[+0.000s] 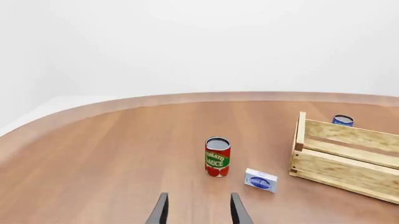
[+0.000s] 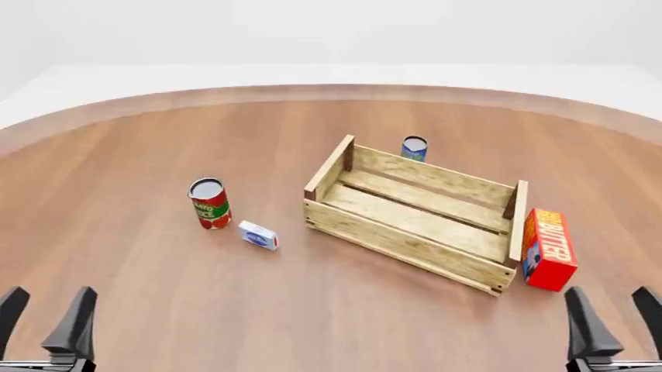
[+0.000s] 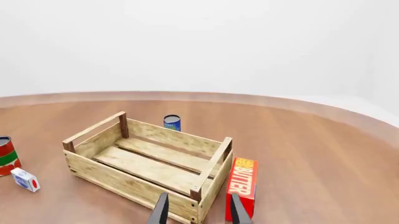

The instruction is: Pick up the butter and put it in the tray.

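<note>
Just beside the right end of the tray [image 2: 419,221], one butter [image 2: 548,249] carton stands upright on the table [image 2: 145,256], red-orange with white lettering on its broad face, its side close against the crate's right end wall; whether the two touch cannot be told. One tray is in view, a slatted light-wood crate with darker corner posts, set at an angle near the middle of the table, nothing lying in it. Two cans are present: a small blue can [image 2: 414,147] just beyond the tray's far wall, and a red tomato sauce can [image 2: 210,203] upright to the tray's left. One small white-and-blue box [image 2: 259,235] lies just near-right of the red can, apart from it. Two grippers show at the near edge: the left gripper [image 2: 43,318] at the near left and the right gripper [image 2: 610,318] at the near right, each with fingers spread wide and holding nothing, both well apart from every object.
</note>
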